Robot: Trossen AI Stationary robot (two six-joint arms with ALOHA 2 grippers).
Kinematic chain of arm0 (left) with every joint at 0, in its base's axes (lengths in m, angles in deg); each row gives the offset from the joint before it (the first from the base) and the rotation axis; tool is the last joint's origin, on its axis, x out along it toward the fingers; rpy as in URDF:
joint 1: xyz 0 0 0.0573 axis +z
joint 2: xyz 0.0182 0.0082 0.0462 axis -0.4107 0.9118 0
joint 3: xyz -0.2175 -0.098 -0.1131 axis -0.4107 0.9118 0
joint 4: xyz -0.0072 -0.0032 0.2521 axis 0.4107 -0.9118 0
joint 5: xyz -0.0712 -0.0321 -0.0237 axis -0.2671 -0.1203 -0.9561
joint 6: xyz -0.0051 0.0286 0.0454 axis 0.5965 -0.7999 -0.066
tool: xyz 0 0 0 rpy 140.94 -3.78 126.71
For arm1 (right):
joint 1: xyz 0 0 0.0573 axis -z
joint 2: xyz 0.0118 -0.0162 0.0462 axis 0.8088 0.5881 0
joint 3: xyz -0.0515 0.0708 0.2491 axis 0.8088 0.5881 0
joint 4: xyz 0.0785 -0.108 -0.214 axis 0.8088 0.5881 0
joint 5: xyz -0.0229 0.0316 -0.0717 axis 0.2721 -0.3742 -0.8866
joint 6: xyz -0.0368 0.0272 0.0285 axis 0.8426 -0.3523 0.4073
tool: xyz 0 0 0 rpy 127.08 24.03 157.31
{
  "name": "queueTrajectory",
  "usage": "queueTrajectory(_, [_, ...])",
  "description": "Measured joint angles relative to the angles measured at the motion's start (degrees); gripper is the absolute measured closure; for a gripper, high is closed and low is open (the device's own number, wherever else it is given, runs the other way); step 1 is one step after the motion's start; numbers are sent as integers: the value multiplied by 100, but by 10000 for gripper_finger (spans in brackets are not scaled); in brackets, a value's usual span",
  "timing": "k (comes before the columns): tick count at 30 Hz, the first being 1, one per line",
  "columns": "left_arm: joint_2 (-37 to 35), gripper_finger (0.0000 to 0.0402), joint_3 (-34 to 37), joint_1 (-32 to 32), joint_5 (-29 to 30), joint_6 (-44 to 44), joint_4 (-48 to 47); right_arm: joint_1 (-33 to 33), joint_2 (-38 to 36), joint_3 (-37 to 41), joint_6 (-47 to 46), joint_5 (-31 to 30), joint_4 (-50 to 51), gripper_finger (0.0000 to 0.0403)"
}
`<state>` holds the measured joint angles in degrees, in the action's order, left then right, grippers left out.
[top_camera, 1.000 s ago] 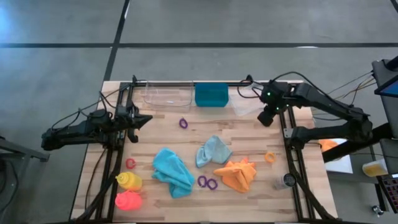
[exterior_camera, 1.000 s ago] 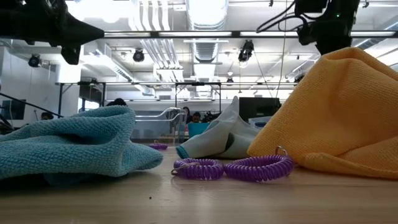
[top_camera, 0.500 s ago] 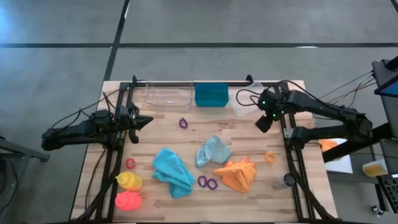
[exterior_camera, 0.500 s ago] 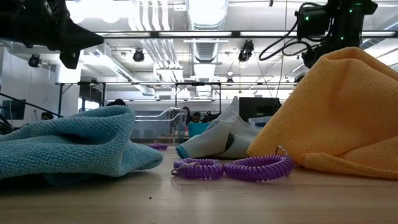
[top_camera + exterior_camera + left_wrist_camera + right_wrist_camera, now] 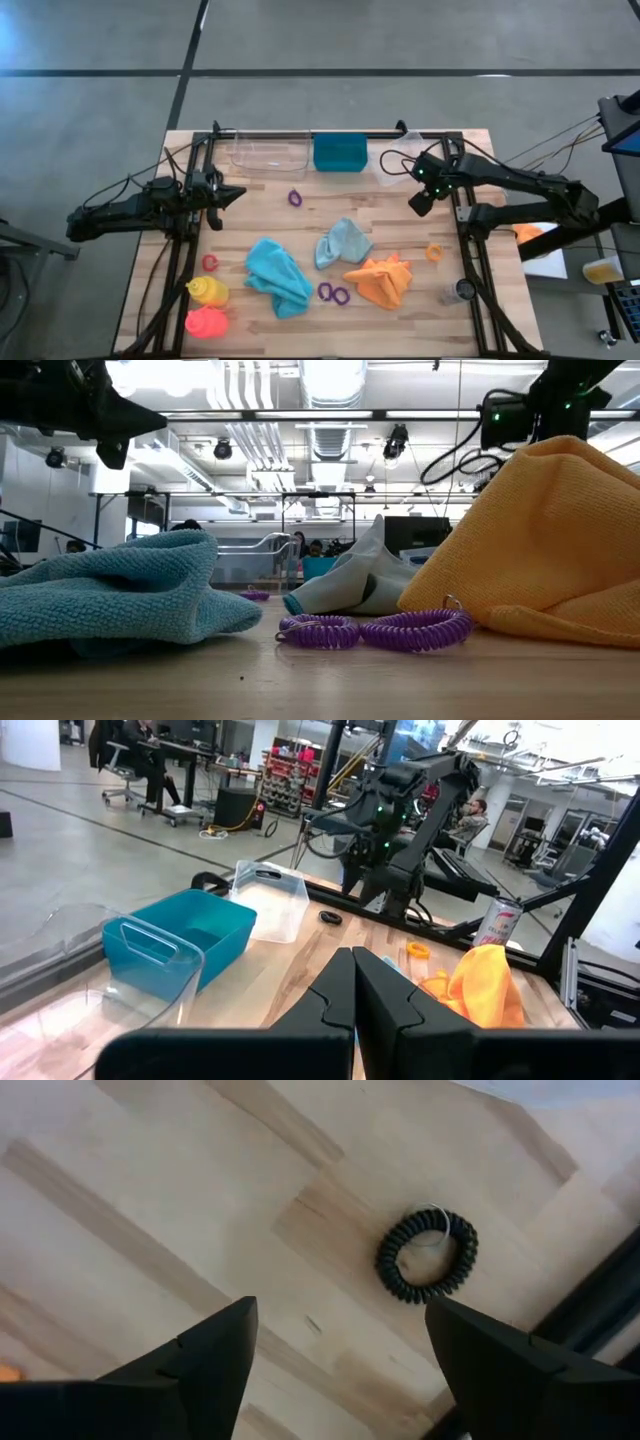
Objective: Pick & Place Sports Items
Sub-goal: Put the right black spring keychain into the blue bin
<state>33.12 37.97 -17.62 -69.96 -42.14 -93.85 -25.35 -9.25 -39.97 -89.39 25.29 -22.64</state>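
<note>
We are taking the teal bin (image 5: 340,153) at the far edge of the counter (image 5: 400,320) as our landmark; the right gripper (image 5: 421,203) is hovering to the right of the bin and a little nearer us, above bare wood, its jaws spread wide and holding nothing; in the right wrist view a black coil ring (image 5: 427,1255) is lying on the wood just beyond the tip of the right-hand finger, untouched. The left gripper (image 5: 228,194) is waiting to the left of the bin, past the clear tray (image 5: 268,153), with its jaws pressed together and empty. The purple ring (image 5: 295,198) is lying just in front of the bin, slightly to its left; the pale blue cloth (image 5: 342,243) is sitting farther in front of the bin, with the teal cloth (image 5: 279,276) to its left and the orange cloth (image 5: 381,281) to its right; a pair of purple rings (image 5: 334,293) is resting between those two cloths. The orange ring (image 5: 434,252) is lying to the right of the orange cloth; the red ring (image 5: 210,263), yellow bottle (image 5: 208,291) and pink-red bottle (image 5: 207,323) are grouped at the near left corner, well apart from the bin.
</note>
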Motion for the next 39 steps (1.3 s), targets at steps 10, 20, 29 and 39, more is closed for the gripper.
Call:
queueTrajectory(10, [0,401,0,4,0,0,4,162,1164,6,44,-31,-53,110])
queueTrajectory(20, [0,401,1,4,0,0,-41,176,1949,6,110,-600,-489,110])
queueTrajectory(29, [0,401,4,4,0,2,-188,183,1970,8,330,-509,-804,110])
queueTrajectory(39, [0,401,7,4,0,44,-186,452,1945,371,337,-82,-1023,110])
